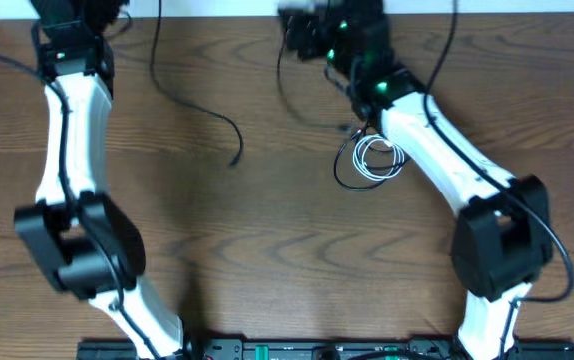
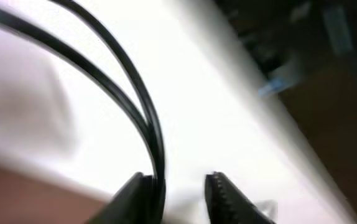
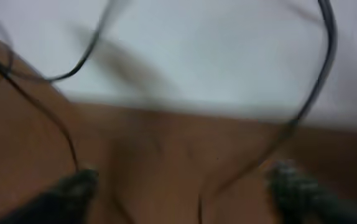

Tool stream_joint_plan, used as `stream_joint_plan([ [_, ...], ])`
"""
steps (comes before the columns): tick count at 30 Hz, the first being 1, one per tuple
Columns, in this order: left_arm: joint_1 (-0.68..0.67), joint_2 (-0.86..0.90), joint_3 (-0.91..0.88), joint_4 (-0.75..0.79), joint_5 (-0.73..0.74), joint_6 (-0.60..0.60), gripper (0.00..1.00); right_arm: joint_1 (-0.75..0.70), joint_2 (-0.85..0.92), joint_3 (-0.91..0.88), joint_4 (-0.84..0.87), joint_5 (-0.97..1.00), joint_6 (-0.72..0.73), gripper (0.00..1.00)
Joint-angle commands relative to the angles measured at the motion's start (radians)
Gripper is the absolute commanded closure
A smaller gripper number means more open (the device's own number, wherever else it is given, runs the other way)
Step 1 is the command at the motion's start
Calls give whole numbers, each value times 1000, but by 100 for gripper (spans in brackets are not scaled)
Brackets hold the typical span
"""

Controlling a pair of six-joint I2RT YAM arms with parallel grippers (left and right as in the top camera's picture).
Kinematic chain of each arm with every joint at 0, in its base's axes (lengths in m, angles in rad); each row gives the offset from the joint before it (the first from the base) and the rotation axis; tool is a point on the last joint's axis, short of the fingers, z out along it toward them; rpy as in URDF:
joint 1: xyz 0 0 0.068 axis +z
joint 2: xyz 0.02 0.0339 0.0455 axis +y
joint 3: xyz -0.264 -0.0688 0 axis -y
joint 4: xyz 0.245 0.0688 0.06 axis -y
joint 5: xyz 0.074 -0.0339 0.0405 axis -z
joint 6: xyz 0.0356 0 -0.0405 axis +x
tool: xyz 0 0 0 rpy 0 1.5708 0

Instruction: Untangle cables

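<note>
A: Step?
B: We judge mid-separation. Left end effector (image 2: 178,194) apart, black cable (image 2: 155,146) loose inside; right end effector (image 3: 181,186) wide apart. White cable (image 1: 377,157) coiled on counter (image 1: 267,250).
A: Next we probably need a grip on that coil.

The long thin black cable (image 1: 202,105) runs off the far edge of the overhead view, so its far end is unseen. The coiled white cable (image 1: 375,158) and the second black cable (image 1: 342,172) looped round it pass under the white right arm (image 1: 437,150). Whether they are knotted is too small to tell. The left gripper (image 2: 178,186) is cut off by its blurred picture's edge, and the two black strands (image 2: 104,74) there look to be the long thin black cable. The right gripper (image 3: 181,180) shows only smeared dark fingers (image 3: 73,186).
</note>
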Motion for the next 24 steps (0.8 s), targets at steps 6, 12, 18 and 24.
stream_joint_plan([
  [6,214,27,11,-255,-21,243,4,-62,-86,3,-344,-16,-63,1],
  [12,329,-5,11,-472,-23,319,4,-97,-199,3,-618,-16,-104,1],
  [18,262,-15,10,-757,-27,623,4,-100,-234,3,-814,-16,-106,1],
  [24,142,13,3,-809,-111,650,4,-99,-234,3,-948,-16,-106,1],
])
